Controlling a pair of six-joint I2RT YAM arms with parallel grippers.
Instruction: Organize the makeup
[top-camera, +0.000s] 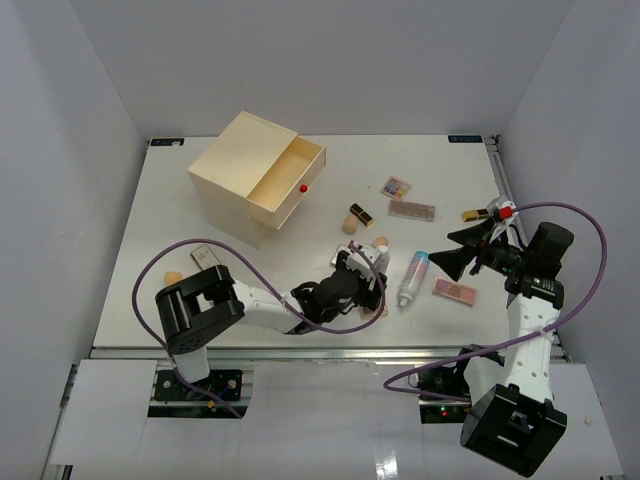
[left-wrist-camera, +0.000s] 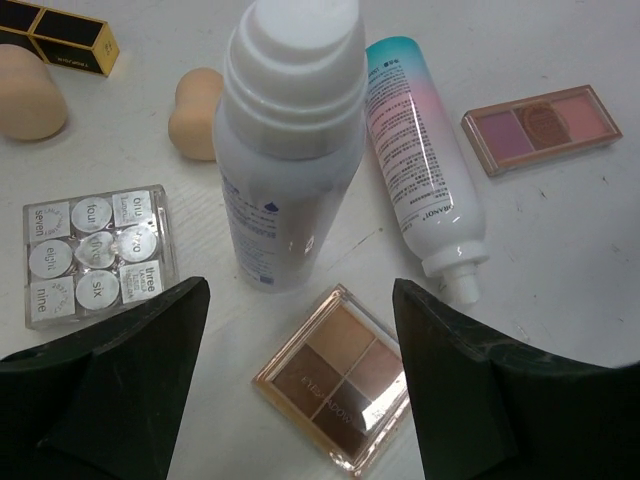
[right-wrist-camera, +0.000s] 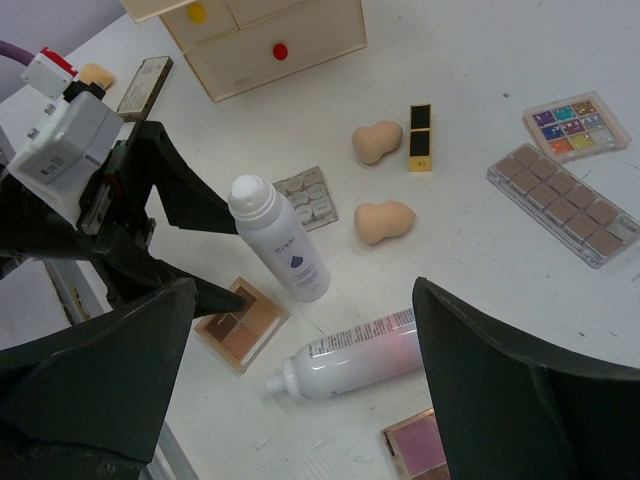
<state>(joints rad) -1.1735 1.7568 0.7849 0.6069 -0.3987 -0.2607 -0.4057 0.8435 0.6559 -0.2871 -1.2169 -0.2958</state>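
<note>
Our left claw (left-wrist-camera: 298, 295) is spread and pinching nothing, straddling the brown palette (left-wrist-camera: 335, 385) at the bottom centre of its wrist view. The upright white bottle (left-wrist-camera: 290, 150) stands just beyond. We judge we should move forward at this height, pinch the bottle squarely, and avoid toppling it. Our right claw (right-wrist-camera: 300, 295) hangs spread and empty.

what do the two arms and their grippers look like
Both arms are white links with black joints: the left arm and right arm each trail a looping purple cable. The left gripper and right gripper have broad, black wedge-shaped fingers. A small white box with a red tab sits on the left wrist.
</note>
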